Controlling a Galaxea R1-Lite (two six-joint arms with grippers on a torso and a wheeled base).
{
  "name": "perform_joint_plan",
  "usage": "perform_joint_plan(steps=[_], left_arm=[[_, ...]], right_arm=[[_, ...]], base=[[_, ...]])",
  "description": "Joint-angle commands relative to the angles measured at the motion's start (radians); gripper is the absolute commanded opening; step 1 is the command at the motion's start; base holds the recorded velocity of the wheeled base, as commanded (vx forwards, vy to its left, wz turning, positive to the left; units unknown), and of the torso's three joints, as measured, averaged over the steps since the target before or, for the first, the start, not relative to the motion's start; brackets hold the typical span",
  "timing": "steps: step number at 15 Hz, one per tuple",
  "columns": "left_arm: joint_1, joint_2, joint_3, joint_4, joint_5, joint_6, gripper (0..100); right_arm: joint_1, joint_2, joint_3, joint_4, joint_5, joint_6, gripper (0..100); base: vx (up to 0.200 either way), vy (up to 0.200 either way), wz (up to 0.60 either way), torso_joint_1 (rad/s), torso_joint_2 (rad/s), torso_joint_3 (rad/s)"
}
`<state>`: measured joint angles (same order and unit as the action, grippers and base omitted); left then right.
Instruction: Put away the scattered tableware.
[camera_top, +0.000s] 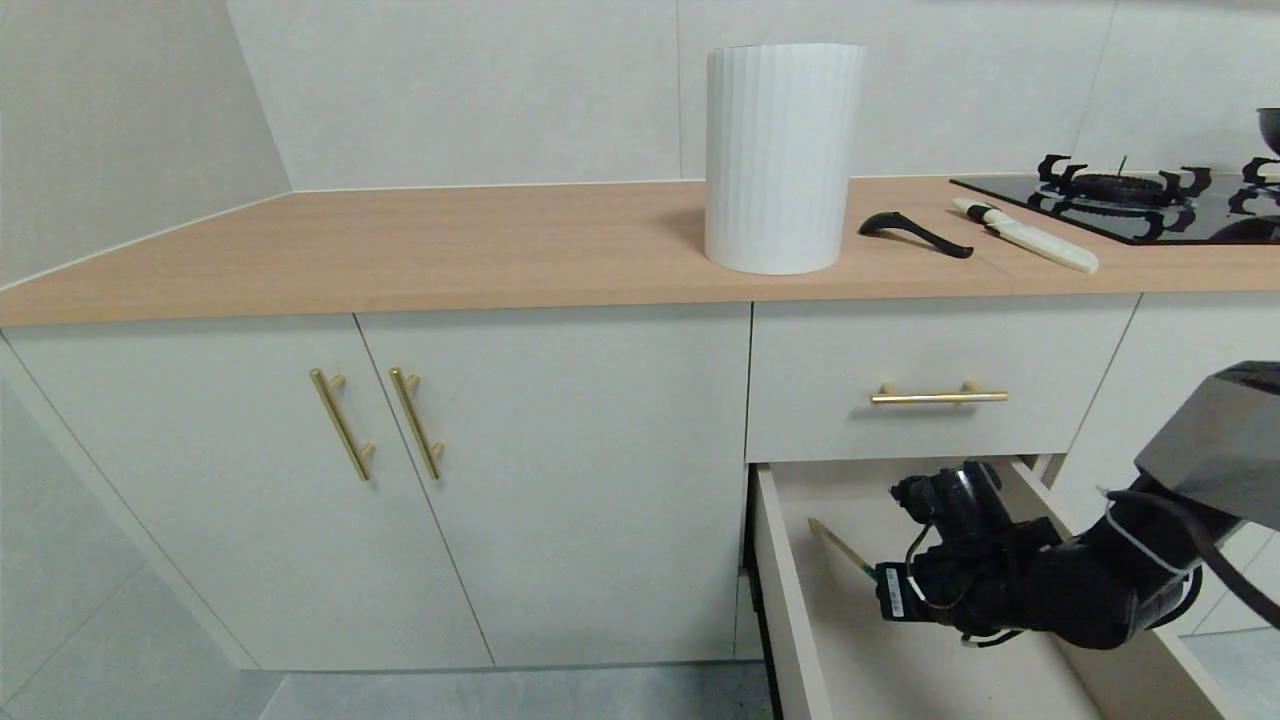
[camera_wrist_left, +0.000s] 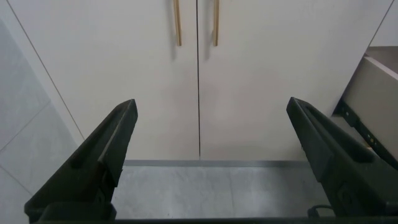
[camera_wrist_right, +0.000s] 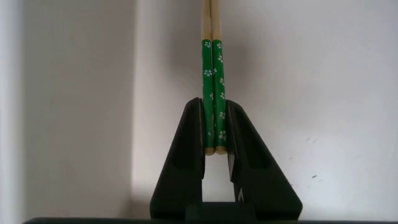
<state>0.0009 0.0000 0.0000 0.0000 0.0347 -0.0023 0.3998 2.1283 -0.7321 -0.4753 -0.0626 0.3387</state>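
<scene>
My right gripper (camera_top: 880, 578) hangs inside the open drawer (camera_top: 790, 610), shut on a pair of chopsticks (camera_wrist_right: 211, 74) with green, flower-printed handles; their wooden tips (camera_top: 835, 543) slant down toward the drawer floor. On the wooden counter lie a black spoon (camera_top: 915, 232) and a white-sheathed knife (camera_top: 1028, 236), both to the right of a tall white ribbed canister (camera_top: 778, 155). My left gripper (camera_wrist_left: 211, 162) is open with nothing in it, low over the grey floor and facing the double cupboard doors (camera_wrist_left: 199, 81).
A closed drawer with a brass handle (camera_top: 938, 396) sits just above the open one. A black gas hob (camera_top: 1140, 205) occupies the counter's far right. Cupboard doors with brass handles (camera_top: 375, 422) stand to the left.
</scene>
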Motion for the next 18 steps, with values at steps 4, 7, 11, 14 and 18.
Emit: perform_joint_plan(steps=[4,7,11,14,18], left_arm=[[0.001,0.000,0.000,0.000,0.001,-0.001,100],[0.001,0.002,0.000,0.000,0.001,-0.001,100],[0.001,0.000,0.000,0.000,0.001,0.001,100],[0.001,0.002,0.000,0.000,-0.001,-0.001,100],[0.001,0.002,0.000,0.000,0.001,-0.001,100]], right_arm=[[0.021,0.094,0.011,0.004,-0.014,-0.003,0],[0.048,0.127,0.028,0.003,-0.017,-0.009,0],[0.062,0.177,0.026,0.001,-0.080,-0.009,0],[0.070,0.191,0.025,0.000,-0.108,-0.009,0],[0.070,0.199,0.019,-0.008,-0.118,-0.009,0]], base=[[0.000,0.000,0.00,0.000,0.00,0.000],[0.000,0.000,0.00,0.000,0.00,0.000],[0.000,0.000,0.00,0.000,0.00,0.000],[0.000,0.000,0.00,0.000,0.00,0.000],[0.000,0.000,0.00,0.000,0.00,0.000]])
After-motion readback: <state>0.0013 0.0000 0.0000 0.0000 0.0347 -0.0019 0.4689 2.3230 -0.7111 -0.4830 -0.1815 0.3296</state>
